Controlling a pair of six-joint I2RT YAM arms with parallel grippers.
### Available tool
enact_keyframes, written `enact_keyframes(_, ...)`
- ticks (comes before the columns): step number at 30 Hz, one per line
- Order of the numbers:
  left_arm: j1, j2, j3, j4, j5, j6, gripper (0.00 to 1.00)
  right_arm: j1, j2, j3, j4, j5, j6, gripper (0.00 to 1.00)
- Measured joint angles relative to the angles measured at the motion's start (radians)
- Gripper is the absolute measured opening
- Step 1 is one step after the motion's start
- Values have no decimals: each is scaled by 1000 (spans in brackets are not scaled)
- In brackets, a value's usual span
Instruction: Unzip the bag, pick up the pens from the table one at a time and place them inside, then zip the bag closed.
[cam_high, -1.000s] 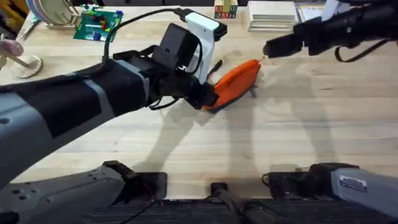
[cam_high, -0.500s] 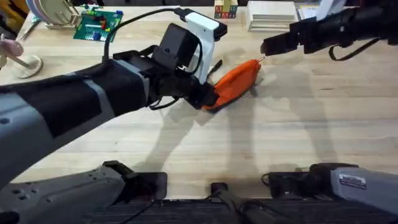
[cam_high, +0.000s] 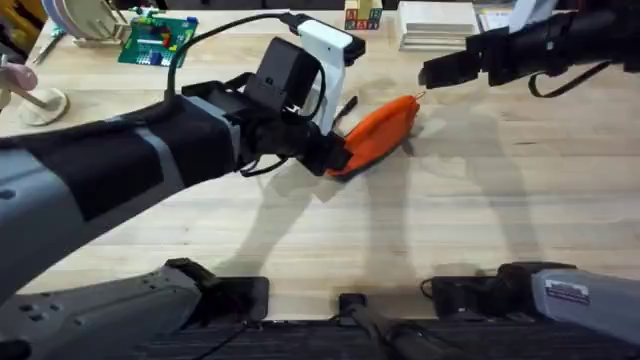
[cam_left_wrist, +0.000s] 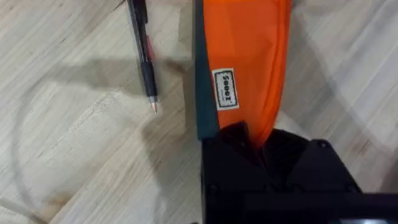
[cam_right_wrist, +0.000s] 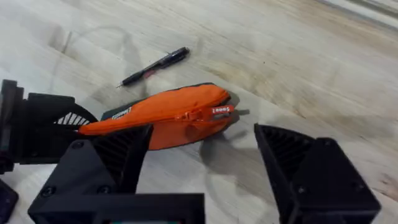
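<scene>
white label (cam_left_wrist: 224, 89) on orange bag (cam_left_wrist: 245, 56), lettering unreadable

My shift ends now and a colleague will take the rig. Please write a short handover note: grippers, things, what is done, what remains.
Left gripper: shut on one end of the bag, holding it on the table.
Right gripper: open, hovering above the bag's other end, near the zip pull, not touching it.
Pen: lying on the table beside the bag, apart from it.
Done: the bag is held steady. The zip looks fully closed.
Left: unzip the bag, put the pen in, zip it closed.
</scene>
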Motion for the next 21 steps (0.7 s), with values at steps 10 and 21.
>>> enact_keyframes(10,0,0,0,0,0,0,43,0,21,0,5,0,22,996)
enact_keyframes(21,0,0,0,0,0,0,43,0,24,0,8,0,398,996)
